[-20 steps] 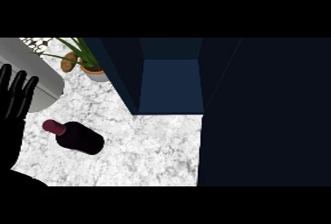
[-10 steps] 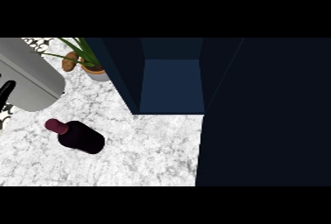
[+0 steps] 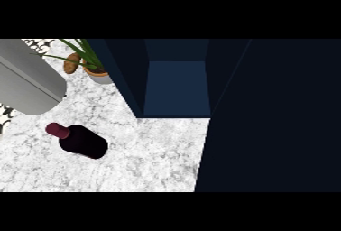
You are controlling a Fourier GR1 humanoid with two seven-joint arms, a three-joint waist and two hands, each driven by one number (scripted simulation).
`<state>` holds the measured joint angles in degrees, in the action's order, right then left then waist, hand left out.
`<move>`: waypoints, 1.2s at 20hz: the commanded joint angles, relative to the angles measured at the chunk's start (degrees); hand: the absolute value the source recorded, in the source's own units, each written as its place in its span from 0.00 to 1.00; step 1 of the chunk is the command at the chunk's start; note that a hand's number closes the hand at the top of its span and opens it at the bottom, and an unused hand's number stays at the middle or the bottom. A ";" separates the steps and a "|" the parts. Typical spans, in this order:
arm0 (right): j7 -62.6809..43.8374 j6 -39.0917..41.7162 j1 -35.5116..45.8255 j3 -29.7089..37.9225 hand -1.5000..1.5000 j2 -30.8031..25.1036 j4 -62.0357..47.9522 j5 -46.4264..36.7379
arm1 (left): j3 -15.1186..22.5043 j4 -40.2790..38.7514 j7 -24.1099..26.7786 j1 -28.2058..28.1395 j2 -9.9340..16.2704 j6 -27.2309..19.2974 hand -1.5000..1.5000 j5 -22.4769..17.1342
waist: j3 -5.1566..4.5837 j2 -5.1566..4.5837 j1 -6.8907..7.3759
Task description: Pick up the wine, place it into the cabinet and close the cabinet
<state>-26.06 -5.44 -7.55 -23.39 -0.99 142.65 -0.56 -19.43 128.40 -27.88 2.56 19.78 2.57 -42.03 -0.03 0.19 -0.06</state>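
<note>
Our hands stayed out of frame; only grey fixed object stood at upper left, so finger state could not be told. Just below its rounded end, we saw wine (image 3: 78,140) on marble counter (image 3: 146,158). Cabinet (image 3: 177,88) stood open beyond. Potted plant (image 3: 90,63) sat beside cabinet.

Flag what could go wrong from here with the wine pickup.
1. A grey fixed object stands at upper left, close to the wine; no hand shows, so a grasp can't be checked, and a descent could knock the bottle.
2. The cabinet opening looks narrow, with its dark door open at right; the bottle might clip an edge going in.
3. The plant stands beside the cabinet's left wall and could be brushed.
</note>
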 commanded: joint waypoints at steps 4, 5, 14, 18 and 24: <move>-7.74 -4.25 4.22 -3.04 0.00 -0.45 6.94 -7.35 | 0.67 0.25 -4.26 3.14 1.41 -4.15 0.00 1.63 | 0.00 -0.08 -0.34; -9.86 -4.41 1.87 -3.54 0.00 -2.37 11.52 -8.18 | -2.23 -2.59 -0.06 -1.64 0.22 2.51 0.00 -0.39 | -0.09 0.08 -0.44; -7.38 -5.37 2.21 -1.32 0.00 -5.57 9.21 -4.33 | -0.08 -5.55 -0.26 0.89 -0.18 0.59 0.00 5.07 | 0.02 -0.12 -0.58; -10.97 -9.60 6.42 -6.90 0.00 -3.94 9.38 -11.39 | -0.68 -7.77 0.81 -1.11 -0.73 3.43 0.00 4.44 | -0.07 0.03 -0.49; -13.50 -11.80 4.63 -10.70 0.00 -6.69 12.21 -13.04 | 0.56 -13.15 5.96 -1.42 -2.47 7.40 0.00 7.52 | -0.08 0.15 -1.03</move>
<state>-34.50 -15.98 -0.24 -30.14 -5.91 143.74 -4.12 -19.81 117.86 -24.15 1.65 18.19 7.83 -36.23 -0.10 0.26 -0.85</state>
